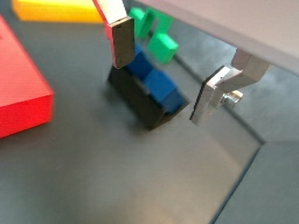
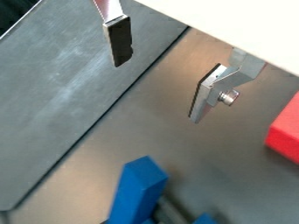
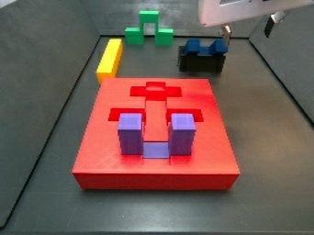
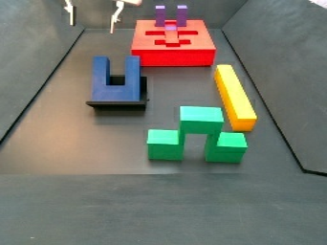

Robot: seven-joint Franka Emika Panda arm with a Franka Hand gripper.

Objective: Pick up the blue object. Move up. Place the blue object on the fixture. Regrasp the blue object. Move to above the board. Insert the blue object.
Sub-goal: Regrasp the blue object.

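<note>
The dark blue U-shaped object (image 1: pixel 158 80) rests on the black fixture (image 1: pixel 138 107), prongs up, in both side views (image 3: pixel 203 46) (image 4: pixel 115 75). My gripper (image 1: pixel 169 68) is open and empty, raised above the blue object and the fixture (image 3: pixel 203 64) (image 4: pixel 118 101). Nothing is between the silver fingers (image 2: pixel 118 39). The gripper shows at the frame's edge in both side views (image 3: pixel 245 29) (image 4: pixel 94 11). The blue object's end also shows in a wrist view (image 2: pixel 140 188). The red board (image 3: pixel 153 138) (image 4: pixel 173 46) lies beside the fixture.
A lighter purple U-shaped block (image 3: pixel 153 133) (image 4: pixel 182 11) sits in the board's recess. A long yellow bar (image 3: pixel 110 57) (image 4: pixel 234 96) lies beside the board. A green block (image 3: pixel 152 29) (image 4: pixel 192 134) (image 1: pixel 155 37) lies near the fixture. Dark walls enclose the floor.
</note>
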